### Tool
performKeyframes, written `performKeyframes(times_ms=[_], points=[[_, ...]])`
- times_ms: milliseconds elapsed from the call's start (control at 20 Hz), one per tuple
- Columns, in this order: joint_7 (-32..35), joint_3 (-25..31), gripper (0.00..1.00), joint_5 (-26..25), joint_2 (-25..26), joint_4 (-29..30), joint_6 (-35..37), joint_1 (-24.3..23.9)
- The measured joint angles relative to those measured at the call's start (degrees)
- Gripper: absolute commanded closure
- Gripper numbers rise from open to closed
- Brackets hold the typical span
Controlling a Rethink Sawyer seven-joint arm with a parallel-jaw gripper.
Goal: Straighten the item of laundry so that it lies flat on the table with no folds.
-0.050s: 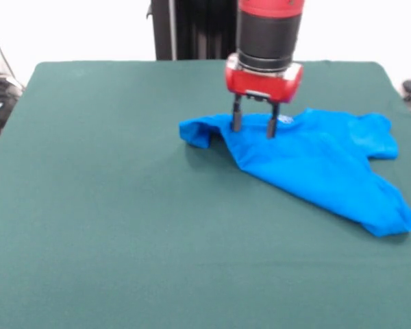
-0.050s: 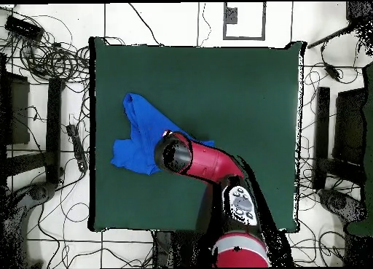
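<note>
The item of laundry (image 1: pixel 315 161), a bright blue T-shirt, lies crumpled on the dark green table (image 1: pixel 109 205), right of centre in the front view. Its plain side faces up, with a bunched fold at its left end and a small white mark near the collar. My gripper (image 1: pixel 254 126) points straight down above the shirt's left part. It is open, both dark fingertips (image 1: pixel 237 124) above the cloth with nothing between them. From overhead the arm covers the gripper and part of the item of laundry (image 2: pixel 138 131), which sits near the table (image 2: pixel 233 84) left edge.
Cables and equipment lie on the floor around the table in the overhead view, with dark stands (image 2: pixel 51 120) on the left and others on the right. A black post (image 1: pixel 192 27) rises behind the table's far edge in the front view.
</note>
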Motion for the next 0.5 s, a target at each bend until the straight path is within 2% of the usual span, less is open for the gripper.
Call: performKeyframes(times_ms=[500], points=[[0.0, 0.1, 0.00, -4.2, 0.2, 0.9, -3.6, -2.9]])
